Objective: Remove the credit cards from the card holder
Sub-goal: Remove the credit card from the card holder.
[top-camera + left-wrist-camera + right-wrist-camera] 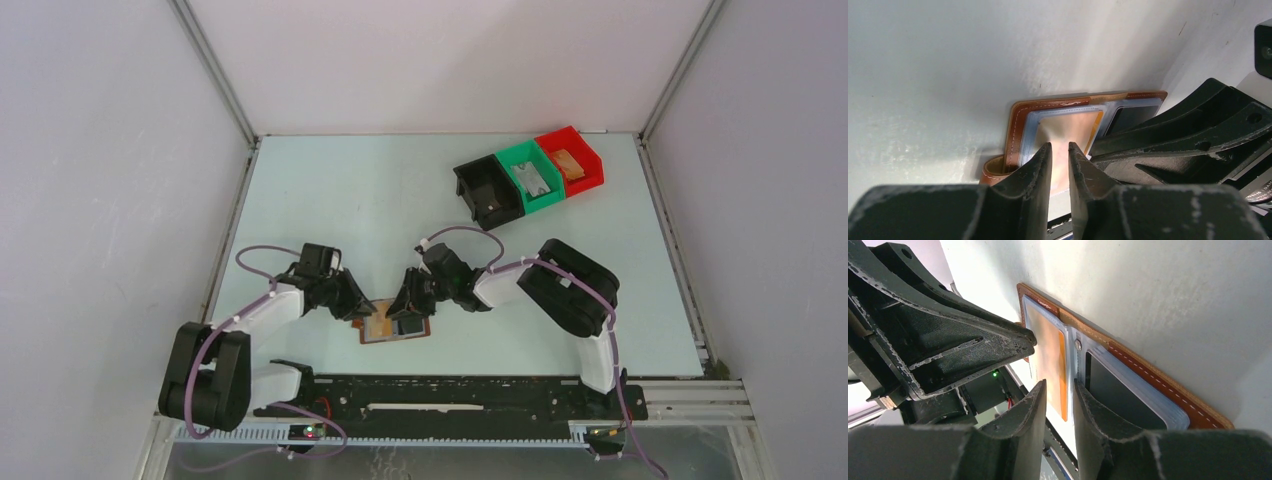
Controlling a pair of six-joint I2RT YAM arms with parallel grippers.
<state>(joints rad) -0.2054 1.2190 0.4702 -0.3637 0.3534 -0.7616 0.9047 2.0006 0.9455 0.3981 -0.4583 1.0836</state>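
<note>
The card holder (372, 334) lies open and flat near the table's front edge, brown rim up. A tan-orange credit card (1068, 127) sits in its pale blue sleeve, beside the black panel (1130, 117). My left gripper (1060, 145) hovers over that card, its jaws a narrow gap apart with nothing between them. From the other side my right gripper (1059, 382) points at the fold between the card (1048, 350) and the black panel (1118, 390), its jaws slightly apart and empty. In the top view the two grippers (360, 308) (408, 305) meet over the holder.
Black (488, 192), green (530, 177) and red (572, 160) bins stand in a row at the back right. A grey card lies in the green one and a tan card in the red one. The black rail (450, 395) runs along the near edge.
</note>
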